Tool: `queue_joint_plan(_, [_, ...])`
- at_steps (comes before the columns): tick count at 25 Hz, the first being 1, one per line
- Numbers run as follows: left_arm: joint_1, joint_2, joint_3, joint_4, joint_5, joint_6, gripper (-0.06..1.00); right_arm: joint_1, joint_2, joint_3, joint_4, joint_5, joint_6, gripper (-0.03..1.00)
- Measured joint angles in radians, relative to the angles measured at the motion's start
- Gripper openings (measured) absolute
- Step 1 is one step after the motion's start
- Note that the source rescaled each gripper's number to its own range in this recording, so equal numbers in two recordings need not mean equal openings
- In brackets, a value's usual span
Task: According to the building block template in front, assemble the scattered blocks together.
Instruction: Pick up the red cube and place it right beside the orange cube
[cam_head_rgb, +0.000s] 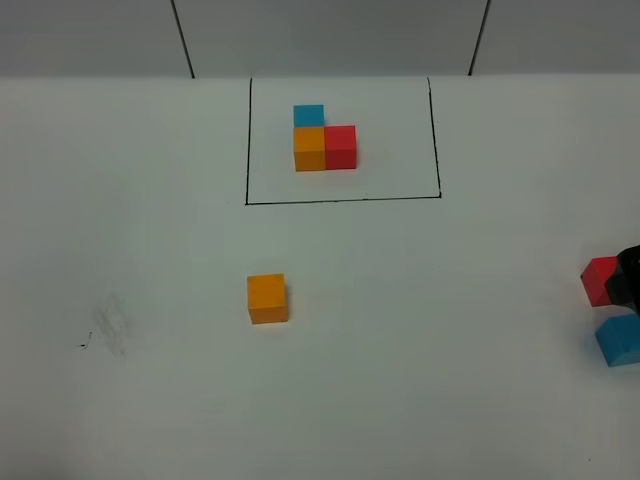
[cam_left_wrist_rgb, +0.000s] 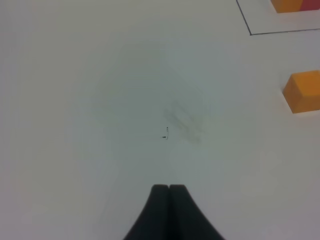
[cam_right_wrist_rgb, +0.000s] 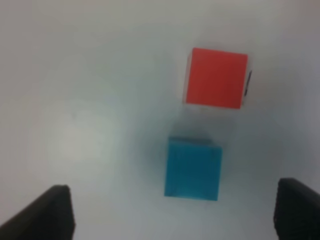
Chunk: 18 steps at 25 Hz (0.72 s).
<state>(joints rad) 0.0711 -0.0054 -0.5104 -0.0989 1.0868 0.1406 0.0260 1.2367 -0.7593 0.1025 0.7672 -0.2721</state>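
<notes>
1. At the back of the table (cam_head_rgb: 120, 200), centred: building block template (cam_head_rgb: 325, 140), inside the drawn rectangle (cam_head_rgb: 340, 200).
2. Well in front, slightly left: lone block (cam_head_rgb: 267, 298).
3. At the far right edge: rear block (cam_head_rgb: 598, 280), with front block (cam_head_rgb: 620, 340) near it, apart.

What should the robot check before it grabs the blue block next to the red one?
1. Right jaws open wide: ok.
2. Blue cube lined up between them: ok.
3. Red cube apart from the blue one: ok, a gap shows.
4. Right jaws low enough to close on it: not yet.
5. Left jaws shut, holding nothing: ok.
6. Template trio touching inside its black frame: ok.
</notes>
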Motion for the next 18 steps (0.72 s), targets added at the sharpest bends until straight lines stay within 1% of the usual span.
queue_joint_plan(13, [0.000, 0.000, 0.000, 0.000, 0.000, 0.000, 0.00, 0.000, 0.000, -0.001, 0.000, -0.002, -0.008, 0.80])
queue_joint_plan(18, [0.000, 0.000, 0.000, 0.000, 0.000, 0.000, 0.00, 0.000, 0.000, -0.001, 0.000, -0.031, -0.008, 0.80])
